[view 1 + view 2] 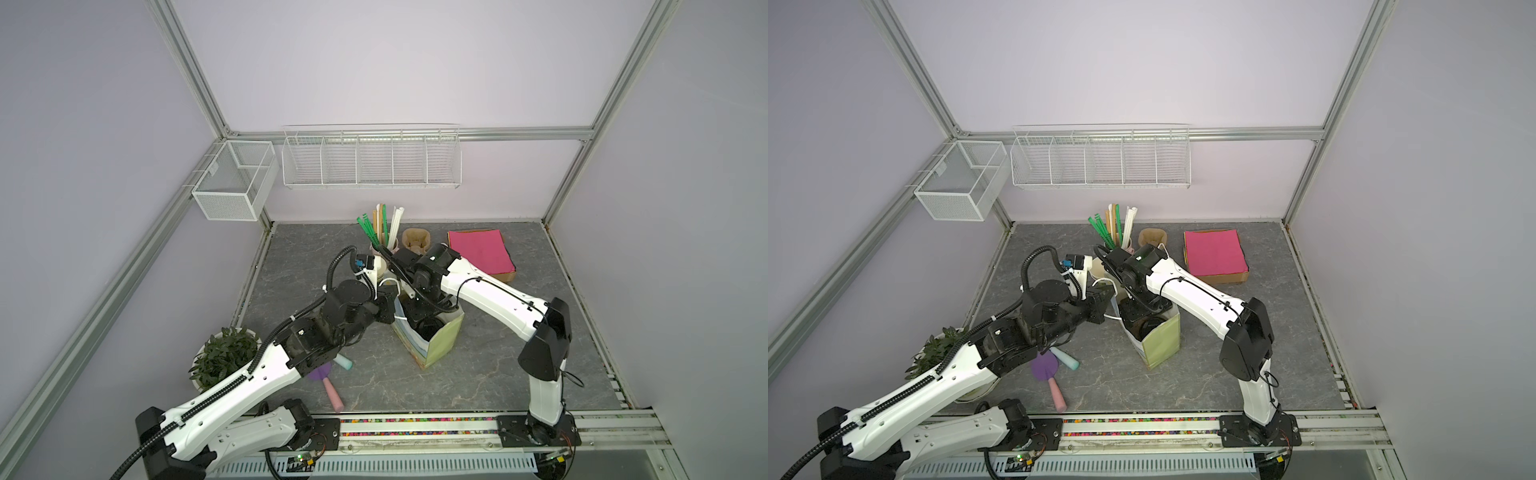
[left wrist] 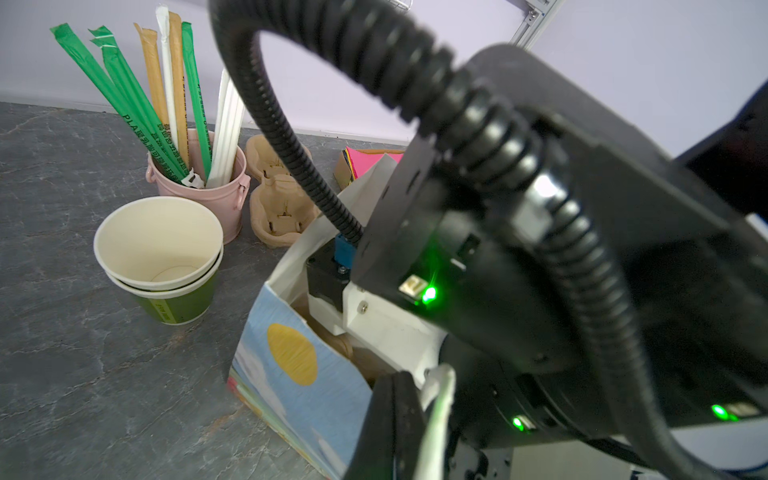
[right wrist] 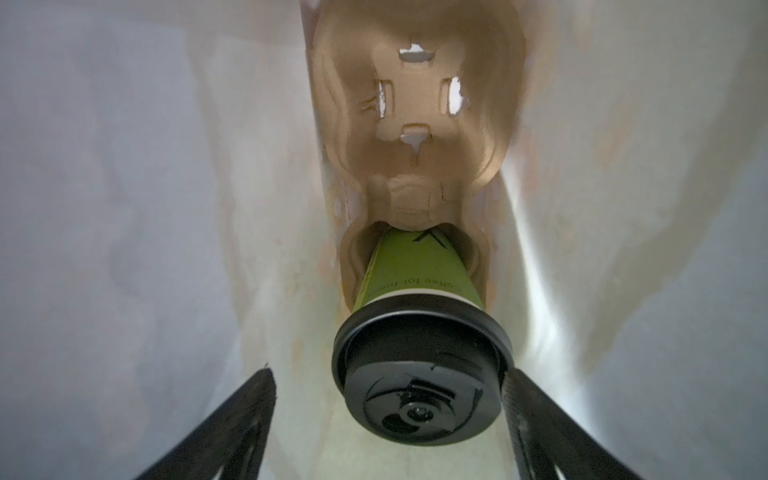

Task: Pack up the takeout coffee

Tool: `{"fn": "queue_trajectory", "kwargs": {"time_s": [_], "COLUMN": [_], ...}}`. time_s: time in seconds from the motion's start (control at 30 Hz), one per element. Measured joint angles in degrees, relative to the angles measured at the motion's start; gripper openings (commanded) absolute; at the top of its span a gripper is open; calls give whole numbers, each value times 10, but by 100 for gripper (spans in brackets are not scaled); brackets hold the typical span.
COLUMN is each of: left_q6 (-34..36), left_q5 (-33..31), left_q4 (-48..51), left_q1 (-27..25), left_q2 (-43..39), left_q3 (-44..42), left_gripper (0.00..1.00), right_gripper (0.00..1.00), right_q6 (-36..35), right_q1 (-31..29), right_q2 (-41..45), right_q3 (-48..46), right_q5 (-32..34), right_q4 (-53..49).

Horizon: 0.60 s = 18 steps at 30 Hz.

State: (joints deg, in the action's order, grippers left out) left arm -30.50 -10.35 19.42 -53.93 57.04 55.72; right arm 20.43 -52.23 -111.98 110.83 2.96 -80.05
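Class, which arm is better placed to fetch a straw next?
Probably the right: the right gripper stands open around the takeout coffee, while the left gripper is shut on the bag handle.

White shells and black joints cover the left arm (image 1: 232,390) and right arm (image 1: 490,299). Ribbed black conduit (image 2: 415,70) loops behind the jaws, near green lights (image 2: 429,294) and a silver screw (image 2: 363,307). The right gripper (image 3: 388,374) has black fingers (image 3: 232,428).

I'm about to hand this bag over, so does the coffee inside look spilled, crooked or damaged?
Nothing stands out. The takeout coffee sits in a pocket of the pulp carrier inside the bag, lid on, no spill visible.
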Motion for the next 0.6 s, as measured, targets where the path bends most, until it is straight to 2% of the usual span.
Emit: {"fn": "queue_trajectory", "kwargs": {"time_s": [0.3, 0.6], "left_q6": [-9, -20], "left_q5": [8, 25], "left_q4": [2, 20], "left_q1": [-1, -1], "left_q2": [-1, -14], "left_q3": [0, 0], "left_gripper": [0, 0], "right_gripper": [88, 88], "right_q6": [-8, -20], "right_q1": [0, -1], "right_q2": [-1, 2], "right_q3": [16, -10], "right_q5": [8, -7], "right_q4": [1, 21]}}
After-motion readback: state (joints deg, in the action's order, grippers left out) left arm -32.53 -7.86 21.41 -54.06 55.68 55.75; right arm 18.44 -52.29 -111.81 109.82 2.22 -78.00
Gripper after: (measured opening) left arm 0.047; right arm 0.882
